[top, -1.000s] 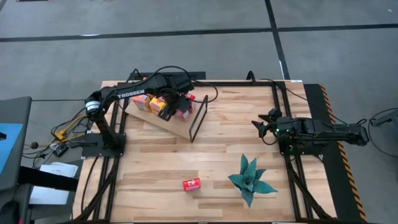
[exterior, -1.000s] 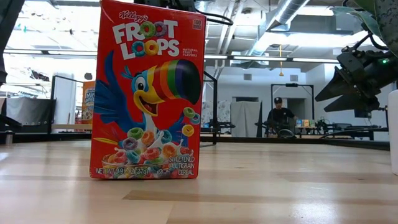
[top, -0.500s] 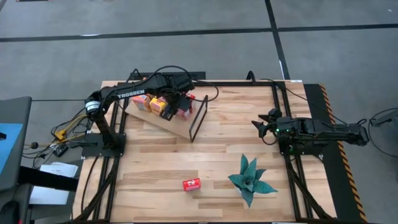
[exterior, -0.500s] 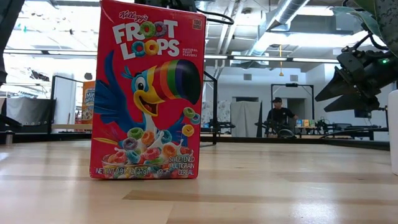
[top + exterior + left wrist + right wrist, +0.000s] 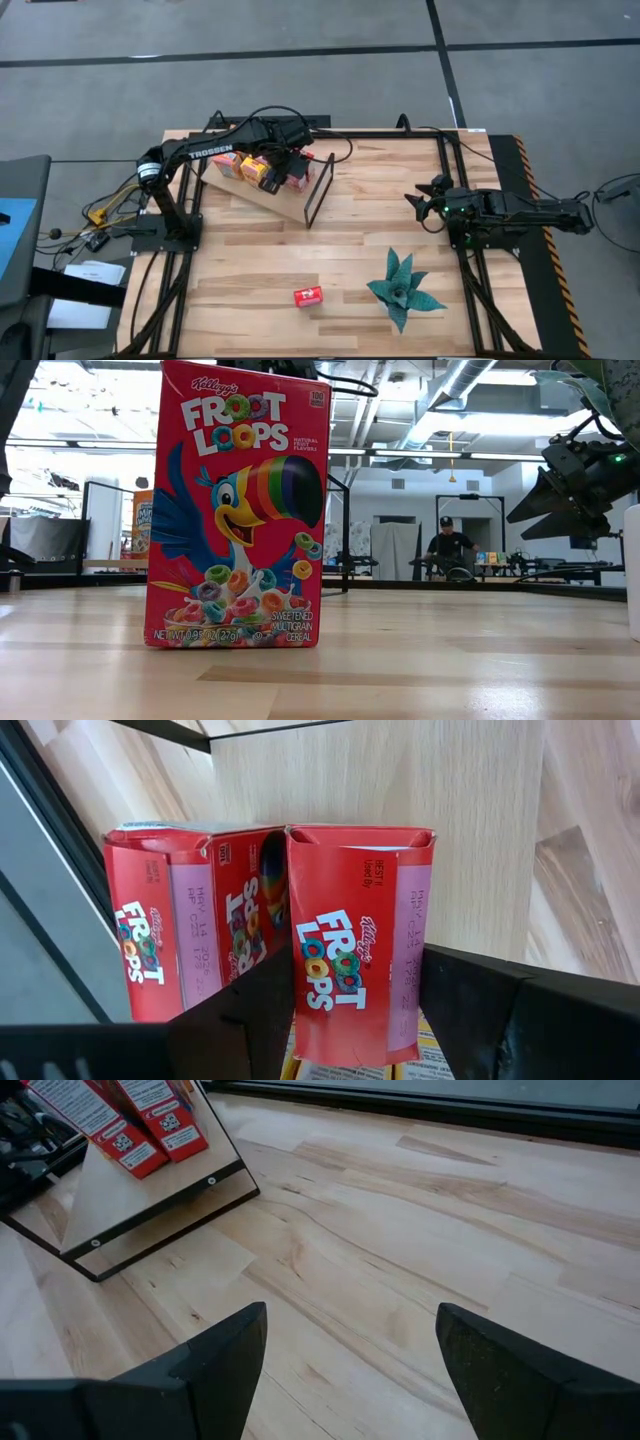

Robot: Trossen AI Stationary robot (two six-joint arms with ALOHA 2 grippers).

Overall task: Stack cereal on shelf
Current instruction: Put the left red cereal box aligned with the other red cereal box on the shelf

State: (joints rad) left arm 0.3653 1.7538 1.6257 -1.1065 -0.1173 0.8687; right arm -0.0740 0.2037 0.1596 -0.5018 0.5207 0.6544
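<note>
The shelf (image 5: 290, 200), a light wooden board with a black frame (image 5: 318, 190) at one end, lies at the table's far left. Several red, orange and yellow cereal boxes (image 5: 262, 170) sit on it. My left gripper (image 5: 285, 165) reaches down over them and is shut on a red Froot Loops box (image 5: 355, 950), which sits beside a second red box (image 5: 190, 920) and above yellow ones (image 5: 425, 1065). Another red cereal box (image 5: 307, 296) stands upright on its bottom end near the table's front. My right gripper (image 5: 425, 205) waits open at the right, holding nothing. My left gripper pinches the red box between its two fingers (image 5: 250, 1015), one on each broad face, with the narrow top end (image 5: 395, 1020) facing the camera. The fingers come steeply from above. Whether the box rests on the yellow boxes below cannot be told.
A green artificial plant (image 5: 403, 290) lies at the front right. The lone red box (image 5: 237, 505) fills the low view's foreground. Bare wooden tabletop (image 5: 400, 1230) spreads between the shelf and my right gripper (image 5: 350, 1350). A person sits far back in the room (image 5: 447, 550).
</note>
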